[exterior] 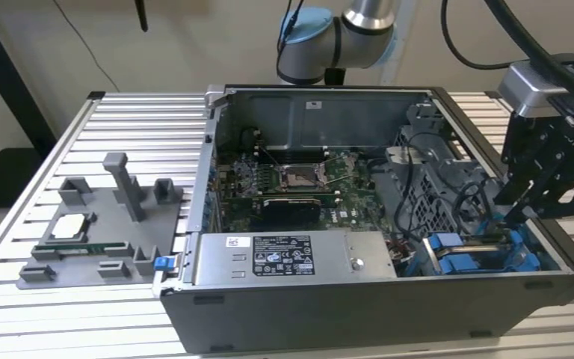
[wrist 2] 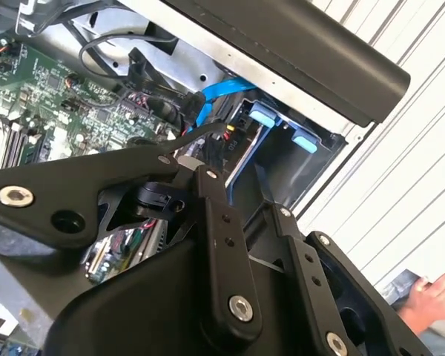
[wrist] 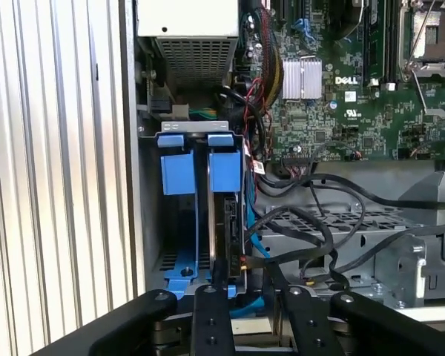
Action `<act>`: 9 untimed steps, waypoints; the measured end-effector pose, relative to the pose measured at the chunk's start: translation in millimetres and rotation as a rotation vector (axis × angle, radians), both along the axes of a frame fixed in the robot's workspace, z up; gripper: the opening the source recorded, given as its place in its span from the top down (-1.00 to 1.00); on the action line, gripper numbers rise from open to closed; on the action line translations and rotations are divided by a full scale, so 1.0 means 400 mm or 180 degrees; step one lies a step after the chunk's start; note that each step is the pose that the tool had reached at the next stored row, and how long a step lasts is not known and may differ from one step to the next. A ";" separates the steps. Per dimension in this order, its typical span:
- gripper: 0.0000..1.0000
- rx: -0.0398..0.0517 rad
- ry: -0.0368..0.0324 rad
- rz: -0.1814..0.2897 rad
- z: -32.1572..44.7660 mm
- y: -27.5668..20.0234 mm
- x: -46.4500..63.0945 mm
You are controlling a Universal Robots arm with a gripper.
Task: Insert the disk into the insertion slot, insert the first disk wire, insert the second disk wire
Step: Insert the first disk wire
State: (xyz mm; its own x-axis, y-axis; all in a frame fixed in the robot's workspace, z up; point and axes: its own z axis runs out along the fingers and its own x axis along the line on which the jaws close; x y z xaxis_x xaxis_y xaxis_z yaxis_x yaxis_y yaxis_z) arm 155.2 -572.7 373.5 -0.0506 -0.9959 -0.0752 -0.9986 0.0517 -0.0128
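Ribbed tabletop [wrist: 59, 185] underneath, open fingers [wrist: 211, 315] hang just above the slotted-in disk [wrist: 232, 222].

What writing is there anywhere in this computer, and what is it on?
White sticker on the power-supply box: print too small to read.
Small sticker on the back wall of the computer case: too small to read.
Motherboard: a maker's logo in white; the other print too small to read.
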 end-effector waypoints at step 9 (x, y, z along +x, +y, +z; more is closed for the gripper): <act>-1.00 -0.0001 0.0006 0.0000 0.001 0.000 0.000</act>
State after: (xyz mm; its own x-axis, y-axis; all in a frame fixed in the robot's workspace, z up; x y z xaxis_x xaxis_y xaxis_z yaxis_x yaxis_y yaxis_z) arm 155.2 -572.6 373.8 -0.0507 -0.9959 -0.0748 -0.9986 0.0517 -0.0109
